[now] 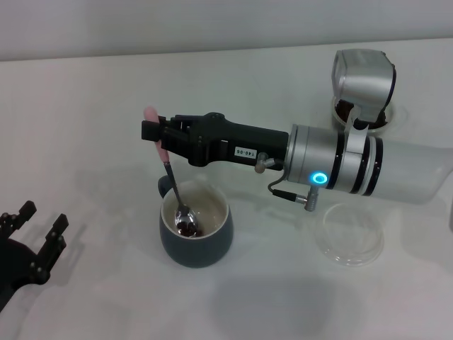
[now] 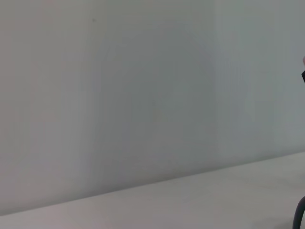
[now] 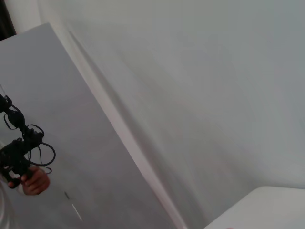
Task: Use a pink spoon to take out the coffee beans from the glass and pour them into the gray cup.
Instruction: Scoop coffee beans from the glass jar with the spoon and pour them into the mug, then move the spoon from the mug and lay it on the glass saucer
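White table (image 1: 92, 297) meeting a plain pale wall (image 1: 177, 25) along its far edge; soft, even light with faint shadows.

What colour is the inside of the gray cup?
Cream-white inside the gray cup, with dark coffee beans at the bottom; the head view shows it best.

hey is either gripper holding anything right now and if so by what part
The right gripper holds the pink spoon by its pink handle, bowl down in the gray cup. The left gripper holds nothing.
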Controlling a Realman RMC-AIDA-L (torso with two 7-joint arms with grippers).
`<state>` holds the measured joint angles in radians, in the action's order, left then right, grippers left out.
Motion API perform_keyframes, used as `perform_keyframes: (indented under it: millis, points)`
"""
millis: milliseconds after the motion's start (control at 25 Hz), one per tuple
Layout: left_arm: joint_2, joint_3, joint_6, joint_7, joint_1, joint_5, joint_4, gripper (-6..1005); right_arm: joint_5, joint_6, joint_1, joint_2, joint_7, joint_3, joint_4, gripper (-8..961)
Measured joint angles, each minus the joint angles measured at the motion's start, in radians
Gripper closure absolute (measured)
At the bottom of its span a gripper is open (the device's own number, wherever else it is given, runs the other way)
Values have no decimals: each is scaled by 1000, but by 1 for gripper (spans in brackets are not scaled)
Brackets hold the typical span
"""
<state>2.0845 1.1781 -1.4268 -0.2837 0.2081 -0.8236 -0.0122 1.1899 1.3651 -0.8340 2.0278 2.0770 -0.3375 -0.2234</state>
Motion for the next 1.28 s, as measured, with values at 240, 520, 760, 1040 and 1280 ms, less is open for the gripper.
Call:
perform_keyframes:
  millis: [240, 520, 760, 1040, 1280]
  points:
    - [0, 0, 3, 0, 10, 2, -6, 465, -5, -4, 6, 0, 42, 13, 4, 805]
    - [-1, 0, 5, 0, 27, 7, -3, 464, -2, 14, 5, 0, 78, 16, 30, 806]
    - [-2, 0, 6, 0, 28, 27, -6, 465, -3, 53, 7, -3, 76, 45, 31, 806]
    - [-3, 0, 8, 0, 29, 32, -7, 464, -1, 112, 31, -8, -17, 61, 77, 805]
    - [-3, 0, 8, 0, 31, 50, -7, 464, 2, 187, 94, -11, -85, 78, 157, 805]
